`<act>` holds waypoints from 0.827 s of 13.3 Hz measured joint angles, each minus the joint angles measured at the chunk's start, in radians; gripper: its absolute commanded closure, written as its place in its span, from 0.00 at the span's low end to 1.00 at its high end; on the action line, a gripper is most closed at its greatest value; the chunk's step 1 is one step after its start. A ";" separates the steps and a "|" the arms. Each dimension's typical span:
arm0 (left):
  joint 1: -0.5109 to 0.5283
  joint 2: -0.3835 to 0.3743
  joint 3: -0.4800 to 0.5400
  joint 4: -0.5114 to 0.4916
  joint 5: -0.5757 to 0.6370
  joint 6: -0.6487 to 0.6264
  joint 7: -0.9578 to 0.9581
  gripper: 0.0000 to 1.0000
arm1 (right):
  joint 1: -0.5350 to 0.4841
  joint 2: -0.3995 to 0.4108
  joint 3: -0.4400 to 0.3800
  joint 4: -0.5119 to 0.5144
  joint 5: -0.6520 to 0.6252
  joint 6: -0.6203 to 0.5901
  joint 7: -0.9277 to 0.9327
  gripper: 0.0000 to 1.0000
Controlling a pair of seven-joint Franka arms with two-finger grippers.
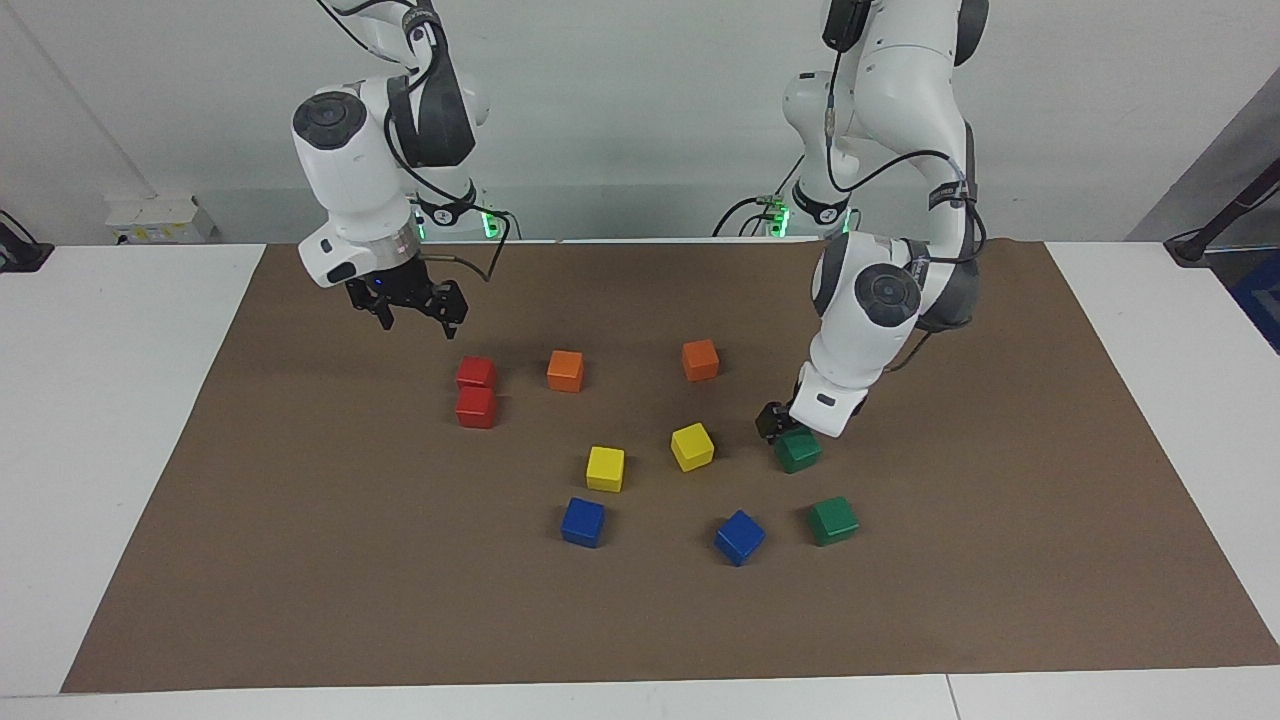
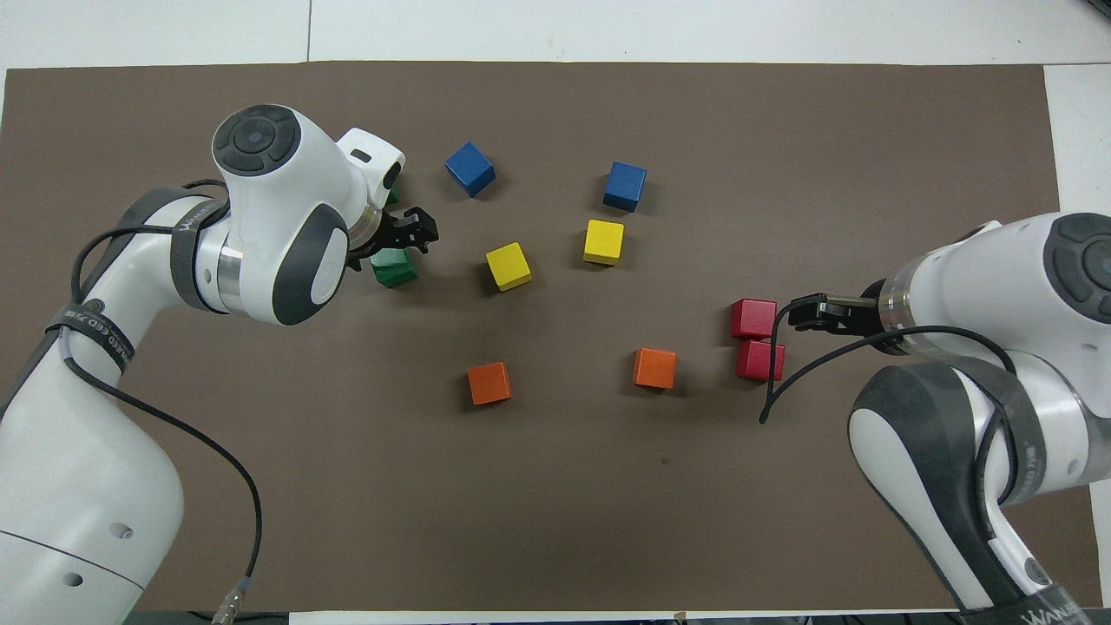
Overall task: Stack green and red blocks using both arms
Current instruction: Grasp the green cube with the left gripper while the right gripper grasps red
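- Green was the colour nearest a tool: the nearer green block (image 1: 798, 451) lay directly under the left gripper (image 1: 778, 424), which had its fingers spread and held nothing.
- You could read that gripper as low over the block's top edge; whether a fingertip touched it could not be told from either view.
- The second green block (image 1: 833, 521) sat on the brown mat (image 1: 1000, 560) just past the first, farther from the robots, and was largely hidden by the left arm in the overhead view.
- The right gripper (image 1: 415, 308) hung open and empty in the air, short of the red pair and toward its own arm's end of the table.
- The two red blocks (image 1: 476, 390) lay touching, one just ahead of the other.
- Judgement: each arm had its own colour closest; you should expect the left to need only a short drop, the right a further reach.
- Orange cubes (image 1: 565, 370), yellow cubes (image 1: 692, 446) and blue cubes (image 1: 739, 537) stood apart from both tools.
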 measured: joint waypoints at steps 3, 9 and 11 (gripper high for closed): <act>0.001 0.011 0.009 -0.004 0.016 0.064 -0.091 0.00 | 0.005 0.039 0.000 -0.028 0.026 0.051 0.005 0.00; 0.001 0.018 0.007 -0.079 0.019 0.137 -0.153 0.00 | 0.028 0.064 0.000 -0.090 0.029 0.120 0.089 0.01; 0.000 0.018 0.006 -0.094 0.019 0.172 -0.176 0.02 | 0.039 0.069 0.000 -0.105 0.029 0.155 0.107 0.01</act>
